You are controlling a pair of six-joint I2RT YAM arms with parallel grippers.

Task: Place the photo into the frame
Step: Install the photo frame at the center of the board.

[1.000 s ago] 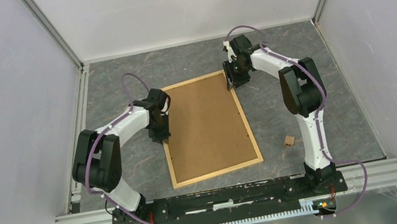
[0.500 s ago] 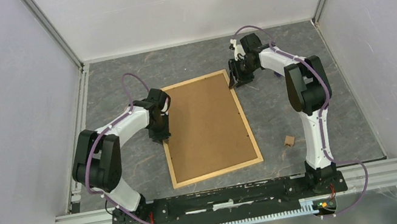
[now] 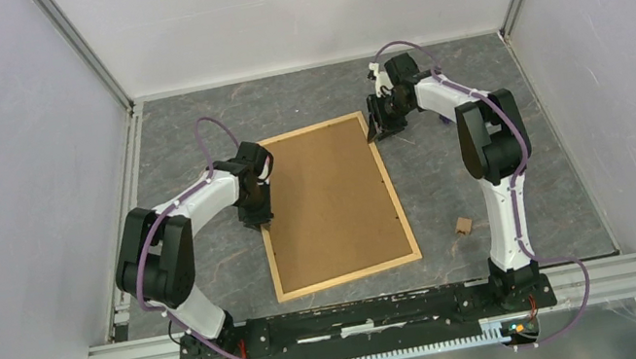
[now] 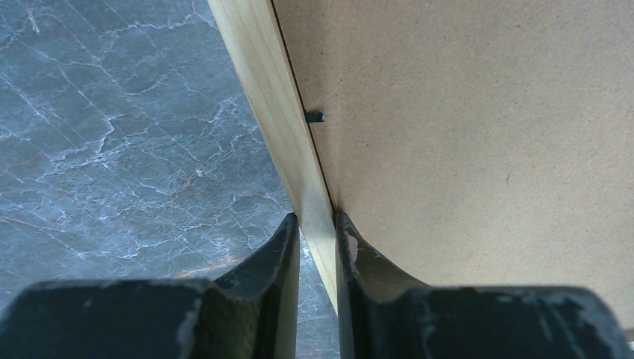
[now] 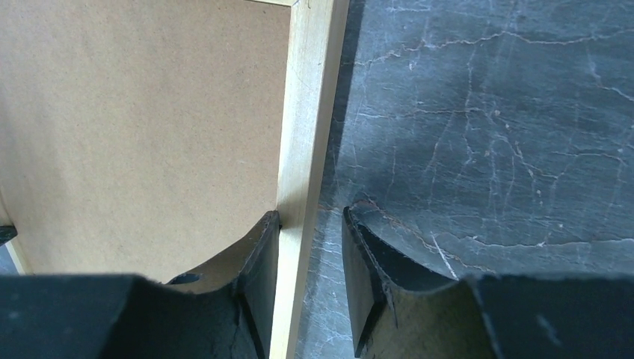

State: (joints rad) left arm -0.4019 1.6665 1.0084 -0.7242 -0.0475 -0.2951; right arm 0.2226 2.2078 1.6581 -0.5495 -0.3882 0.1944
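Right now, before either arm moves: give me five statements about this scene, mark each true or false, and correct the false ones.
1. The frame lies flat with its brown back side up. True.
2. A sunflower photo lies on top of the frame's back. False: only the bare brown back shows there.
3. The left gripper pinches the frame's left wood strip. True.
4. The right gripper hangs over bare table, well away from the frame. False: it straddles the frame's right strip near the far corner, with a gap at its outer finger.
5. A small brown piece lies on the table to the right of the frame. True.
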